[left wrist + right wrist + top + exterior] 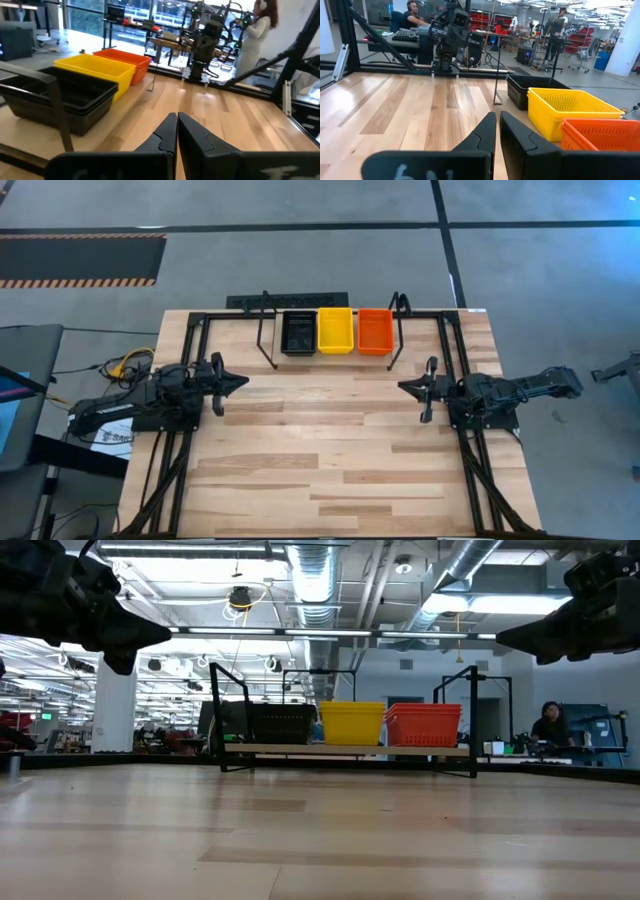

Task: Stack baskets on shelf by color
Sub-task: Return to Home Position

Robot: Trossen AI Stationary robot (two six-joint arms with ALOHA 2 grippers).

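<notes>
The shelf [268,338], a black rod rack with looped ends, stands at the table's far middle. On it sit three piles of baskets side by side: black [299,332] on the left, yellow [335,330] in the middle and red [375,330] on the right. In the left wrist view the black baskets [65,97] show nested rims. My left gripper [240,383] hovers level at the table's left, shut and holding nothing. At the table's right my right gripper [405,388] also hovers level, slightly open and holding nothing. Both stand well short of the shelf.
Wooden tabletop [330,450] spreads between and in front of the two arms. A black metal frame [190,330] runs along the table's sides and far edge. Cables [125,365] lie off the table's left. People work in the room beyond [550,725].
</notes>
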